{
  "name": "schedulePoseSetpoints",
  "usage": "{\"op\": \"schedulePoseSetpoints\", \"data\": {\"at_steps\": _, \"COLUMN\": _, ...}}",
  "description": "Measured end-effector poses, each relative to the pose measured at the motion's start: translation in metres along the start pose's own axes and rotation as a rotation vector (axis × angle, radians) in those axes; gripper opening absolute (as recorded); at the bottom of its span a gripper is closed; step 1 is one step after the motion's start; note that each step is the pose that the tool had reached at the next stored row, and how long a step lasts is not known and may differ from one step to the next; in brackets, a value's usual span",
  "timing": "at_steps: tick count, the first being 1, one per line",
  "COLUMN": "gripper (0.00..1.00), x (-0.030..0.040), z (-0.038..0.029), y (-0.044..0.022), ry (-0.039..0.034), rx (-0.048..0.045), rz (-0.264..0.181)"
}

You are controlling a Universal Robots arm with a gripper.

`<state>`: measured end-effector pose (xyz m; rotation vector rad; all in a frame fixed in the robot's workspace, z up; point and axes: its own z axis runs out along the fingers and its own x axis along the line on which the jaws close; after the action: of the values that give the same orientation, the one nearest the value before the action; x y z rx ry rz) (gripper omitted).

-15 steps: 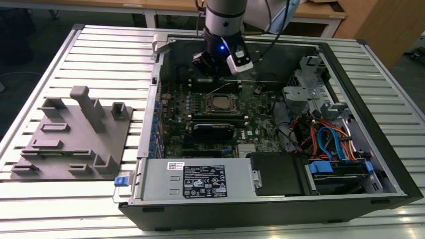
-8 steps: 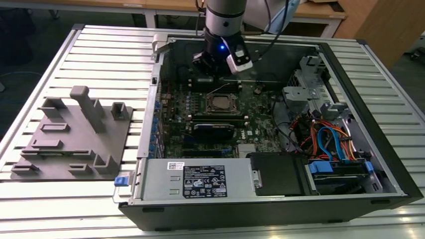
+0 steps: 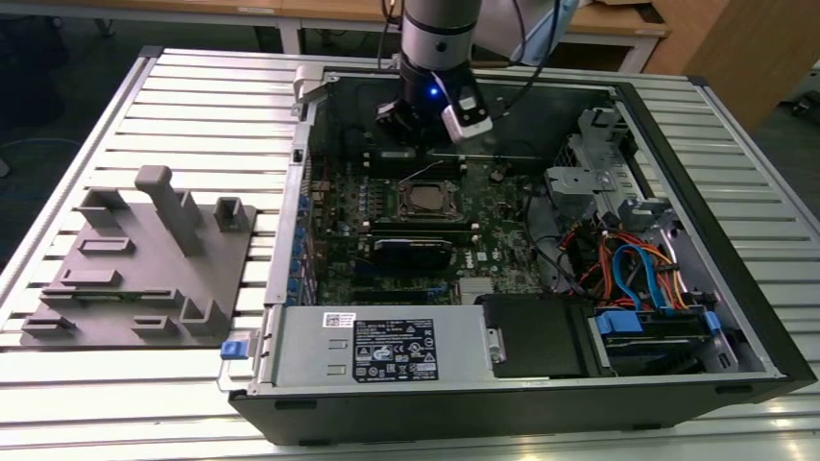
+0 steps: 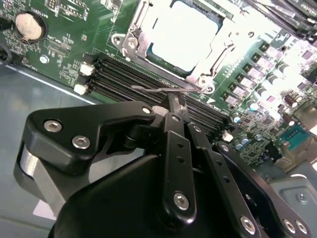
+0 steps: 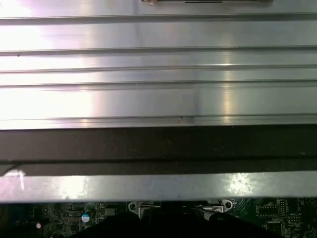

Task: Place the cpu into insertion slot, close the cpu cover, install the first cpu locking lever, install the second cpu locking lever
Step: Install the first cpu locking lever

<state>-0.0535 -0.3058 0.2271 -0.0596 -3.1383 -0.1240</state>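
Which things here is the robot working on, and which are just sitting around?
For the job:
- cpu in the insertion slot
- cpu cover
- thin locking lever
- end effector

Just sitting around:
- grey fixture block
- coin battery
- coloured cables

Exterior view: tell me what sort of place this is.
Probably a robotics lab or test workshop. An open computer case lies on a slatted metal workbench, a grey fixture plate sits beside it, and the arm's tool hangs over the motherboard.
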Motion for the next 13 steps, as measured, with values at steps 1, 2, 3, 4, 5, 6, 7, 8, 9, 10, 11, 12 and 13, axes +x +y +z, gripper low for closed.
{"op": "schedulePoseSetpoints", "data": {"at_steps": 1, "gripper": 0.1, "x": -0.0004, "z": 0.0, "y": 0.0, "ry": -0.0001, "rx": 0.0041, "rz": 0.0}}
{"op": "schedulePoseSetpoints", "data": {"at_steps": 2, "gripper": 0.1, "x": -0.0007, "z": 0.0, "y": 0.0, "ry": -0.0004, "rx": 0.009, "rz": 0.001}}
{"op": "schedulePoseSetpoints", "data": {"at_steps": 3, "gripper": 0.1, "x": -0.0011, "z": 0.0001, "y": 0.0, "ry": -0.0006, "rx": 0.0137, "rz": 0.001}}
{"op": "schedulePoseSetpoints", "data": {"at_steps": 4, "gripper": 0.1, "x": -0.0016, "z": 0.0002, "y": 0.0, "ry": -0.0009, "rx": 0.018, "rz": 0.001}}
{"op": "schedulePoseSetpoints", "data": {"at_steps": 5, "gripper": 0.1, "x": -0.0021, "z": 0.0004, "y": 0.0, "ry": -0.0009, "rx": 0.0188, "rz": 0.002}}
{"op": "schedulePoseSetpoints", "data": {"at_steps": 6, "gripper": 0.1, "x": -0.0026, "z": 0.0006, "y": 0.0001, "ry": -0.001, "rx": 0.0189, "rz": 0.002}}
{"op": "schedulePoseSetpoints", "data": {"at_steps": 7, "gripper": 0.1, "x": -0.0031, "z": 0.0007, "y": 0.0001, "ry": -0.001, "rx": 0.019, "rz": 0.002}}
{"op": "schedulePoseSetpoints", "data": {"at_steps": 8, "gripper": 0.1, "x": -0.0036, "z": 0.0009, "y": 0.0002, "ry": -0.0009, "rx": 0.019, "rz": 0.002}}
{"op": "schedulePoseSetpoints", "data": {"at_steps": 9, "gripper": 0.1, "x": -0.0042, "z": 0.0011, "y": 0.0003, "ry": -0.0009, "rx": 0.019, "rz": 0.002}}
{"op": "schedulePoseSetpoints", "data": {"at_steps": 10, "gripper": 0.1, "x": -0.0046, "z": 0.0012, "y": 0.0004, "ry": -0.0008, "rx": 0.0192, "rz": 0.002}}
{"op": "schedulePoseSetpoints", "data": {"at_steps": 11, "gripper": 0.1, "x": -0.005, "z": 0.0013, "y": 0.0004, "ry": -0.0008, "rx": 0.0192, "rz": 0.002}}
{"op": "schedulePoseSetpoints", "data": {"at_steps": 12, "gripper": 0.1, "x": -0.0055, "z": 0.0015, "y": 0.0004, "ry": -0.0009, "rx": 0.0191, "rz": 0.002}}
{"op": "schedulePoseSetpoints", "data": {"at_steps": 13, "gripper": 0.1, "x": -0.0061, "z": 0.0017, "y": 0.0005, "ry": -0.0009, "rx": 0.019, "rz": 0.002}}
